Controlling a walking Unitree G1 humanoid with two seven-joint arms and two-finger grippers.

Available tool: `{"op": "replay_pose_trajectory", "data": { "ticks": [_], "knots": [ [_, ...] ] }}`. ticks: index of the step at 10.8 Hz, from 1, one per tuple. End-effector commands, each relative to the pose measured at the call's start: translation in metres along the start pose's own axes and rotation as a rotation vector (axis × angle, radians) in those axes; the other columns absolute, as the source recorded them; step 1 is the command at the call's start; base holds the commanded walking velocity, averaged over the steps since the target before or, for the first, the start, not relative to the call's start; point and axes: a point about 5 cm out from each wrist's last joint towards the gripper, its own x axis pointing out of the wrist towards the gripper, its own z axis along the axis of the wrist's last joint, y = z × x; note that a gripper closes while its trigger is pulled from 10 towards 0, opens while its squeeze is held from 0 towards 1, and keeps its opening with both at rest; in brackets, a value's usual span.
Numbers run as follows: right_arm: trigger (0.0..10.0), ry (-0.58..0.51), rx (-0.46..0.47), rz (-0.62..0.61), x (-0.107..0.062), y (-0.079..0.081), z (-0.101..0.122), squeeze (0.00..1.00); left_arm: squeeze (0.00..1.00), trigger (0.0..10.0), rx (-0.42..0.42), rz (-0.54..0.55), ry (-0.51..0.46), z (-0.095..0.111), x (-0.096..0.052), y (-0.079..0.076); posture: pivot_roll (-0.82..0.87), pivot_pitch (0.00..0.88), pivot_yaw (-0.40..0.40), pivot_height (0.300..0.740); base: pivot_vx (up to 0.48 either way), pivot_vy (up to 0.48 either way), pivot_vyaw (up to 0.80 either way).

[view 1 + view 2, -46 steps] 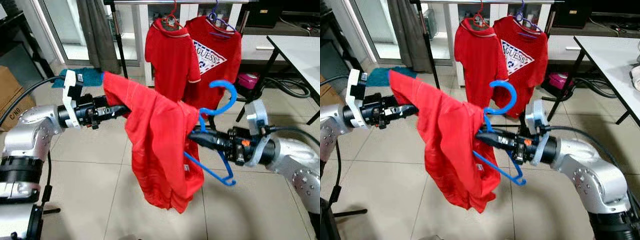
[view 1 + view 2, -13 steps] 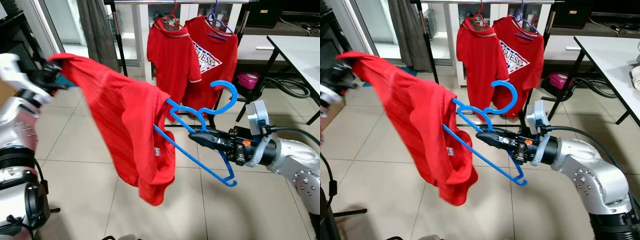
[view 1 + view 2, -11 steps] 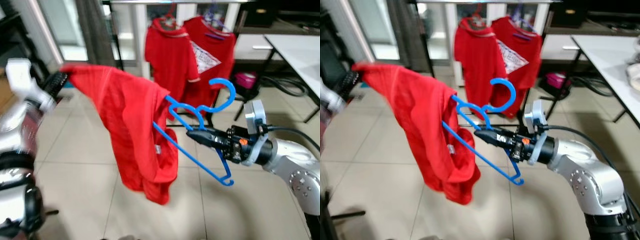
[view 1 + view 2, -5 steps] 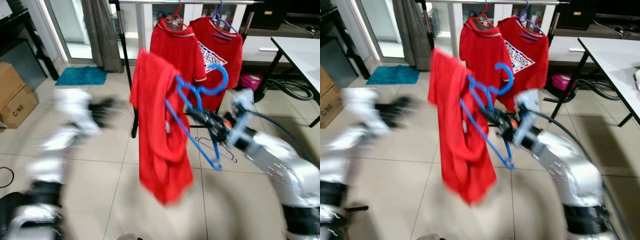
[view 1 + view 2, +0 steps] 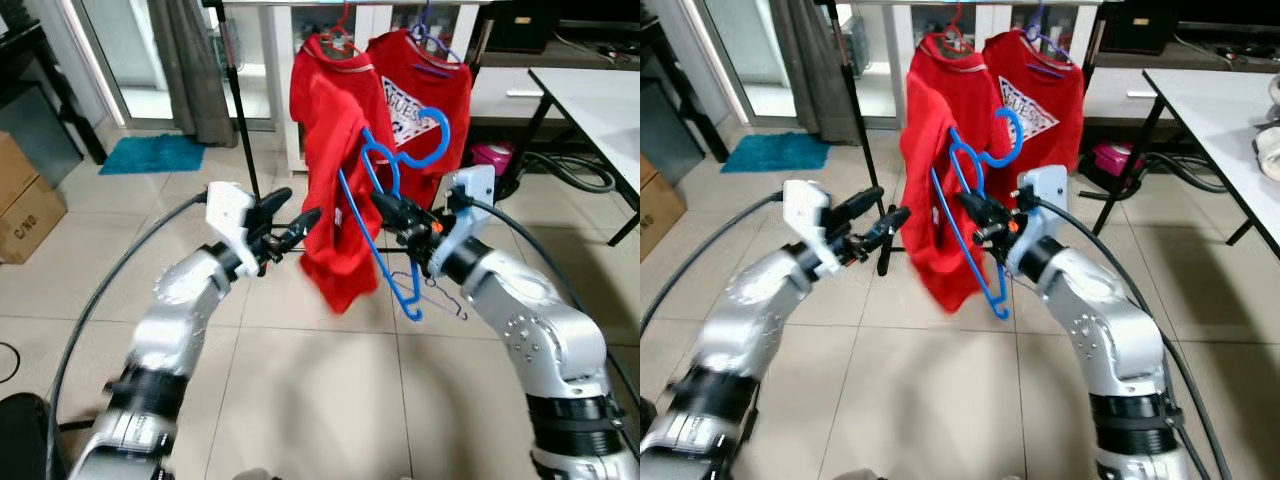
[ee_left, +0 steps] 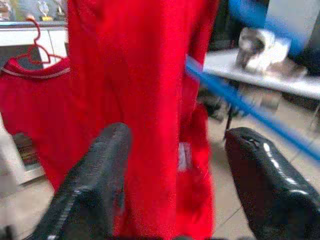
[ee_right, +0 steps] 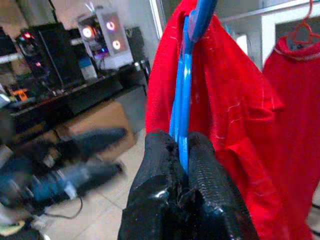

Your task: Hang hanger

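A blue hanger (image 5: 385, 215) carries a red shirt (image 5: 335, 190) draped over one of its arms, its hook (image 5: 432, 140) pointing up. My right gripper (image 5: 380, 200) is shut on the hanger's wire, seen close up in the right wrist view (image 7: 182, 150). It holds the hanger just in front of the clothes rail, where two other red shirts (image 5: 425, 75) hang. My left gripper (image 5: 303, 203) is open beside the draped shirt's left edge. Its fingers (image 6: 100, 170) have red cloth ahead of them but hold nothing.
A black stand pole (image 5: 235, 95) rises just left of the shirts, with a grey curtain (image 5: 190, 70) behind it. A white table (image 5: 600, 95) stands at the right, above hoses. Cardboard boxes (image 5: 25, 195) and a teal mat (image 5: 150, 153) lie at the left.
My left gripper has let go of the red shirt and dropped beside it. My right arm has swung the hanger and shirt toward the rail. The camera has barely shifted.
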Motion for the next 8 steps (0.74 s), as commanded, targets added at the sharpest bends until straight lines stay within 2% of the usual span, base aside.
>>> {"op": "replay_pose_trajectory", "data": {
  "ticks": [1, 2, 4, 5, 6, 8],
  "knots": [
    [10.0, -0.098, -0.020, 0.036, 0.002, 0.008, 0.019, 0.00, 0.13, 10.0, 0.082, 0.000, 0.043, -0.002, 0.007, -0.001, -0.13, 0.000, 0.054, 0.740, 0.000, 0.000, 0.00],
    [10.0, -0.112, -0.014, 0.052, 0.002, 0.010, 0.022, 0.00, 0.00, 10.0, 0.112, 0.055, 0.061, -0.004, 0.014, 0.003, -0.13, 0.000, 0.054, 0.740, 0.000, 0.000, 0.00],
    [10.0, -0.122, 0.002, 0.090, -0.001, 0.015, 0.025, 0.00, 0.00, 10.0, 0.186, 0.074, 0.132, -0.017, 0.022, 0.005, -0.15, 0.000, 0.059, 0.740, 0.000, 0.000, 0.00],
    [10.0, -0.127, 0.009, 0.123, -0.003, 0.019, 0.026, 0.00, 0.00, 8.8, 0.183, 0.114, 0.147, -0.021, 0.024, 0.007, -0.15, 0.000, 0.059, 0.740, 0.000, 0.000, 0.00],
    [10.0, -0.133, 0.019, 0.146, -0.005, 0.022, 0.027, 0.00, 0.00, 0.4, 0.154, 0.101, 0.135, -0.023, 0.029, 0.003, -0.16, 0.000, 0.062, 0.740, 0.000, 0.000, 0.00],
    [10.0, -0.137, 0.026, 0.154, -0.005, 0.023, 0.028, 0.00, 0.00, 0.0, 0.122, 0.086, 0.116, -0.025, 0.032, -0.001, -0.16, 0.000, 0.064, 0.740, 0.000, 0.000, 0.00]
  ]
}}
